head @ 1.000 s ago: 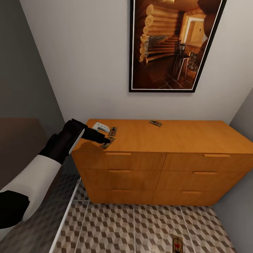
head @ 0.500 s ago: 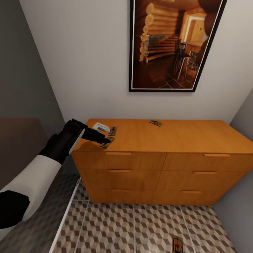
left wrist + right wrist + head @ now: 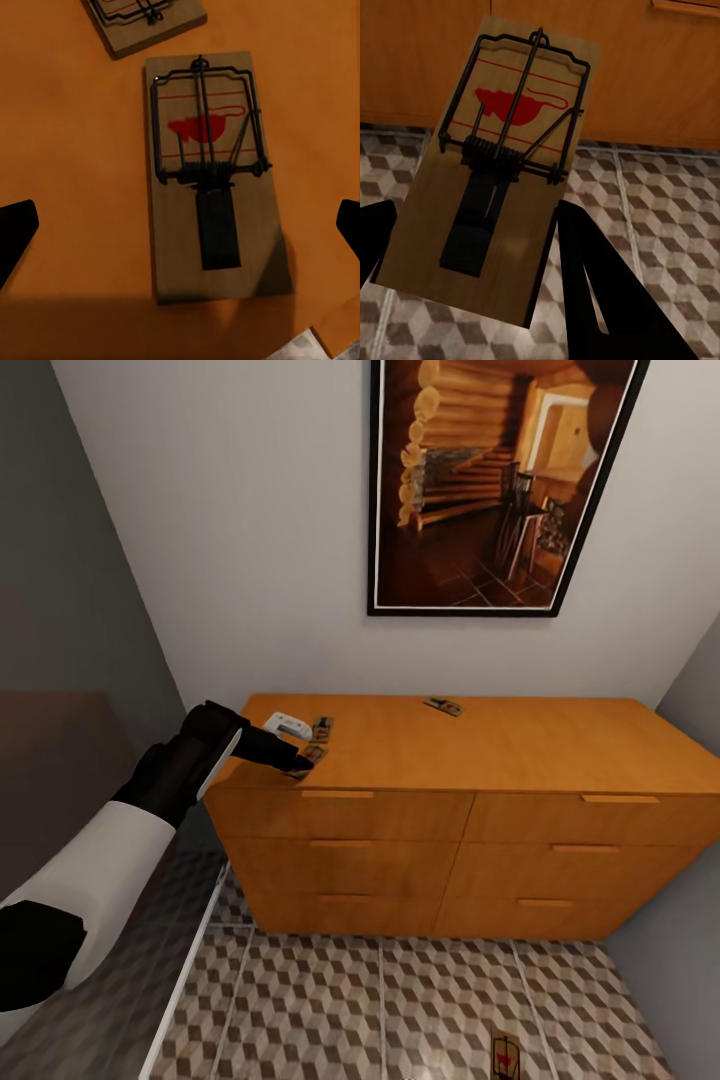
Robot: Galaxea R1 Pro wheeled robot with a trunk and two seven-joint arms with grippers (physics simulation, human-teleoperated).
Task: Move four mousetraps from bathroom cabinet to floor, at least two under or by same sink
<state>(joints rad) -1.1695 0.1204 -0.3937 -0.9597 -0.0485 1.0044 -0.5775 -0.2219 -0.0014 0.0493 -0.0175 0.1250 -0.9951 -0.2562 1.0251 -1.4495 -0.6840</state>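
I hold the left claw (image 3: 180, 225) spread above a brown wooden board mousetrap (image 3: 214, 172) on the orange-brown cabinet top (image 3: 67, 150); pickup step, next lower and close.

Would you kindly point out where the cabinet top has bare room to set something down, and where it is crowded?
The cabinet top is bare from its middle to its right end, in front of the lone mousetrap by the wall. Its left end is crowded: a white object, two mousetraps and the left gripper above the nearer one.
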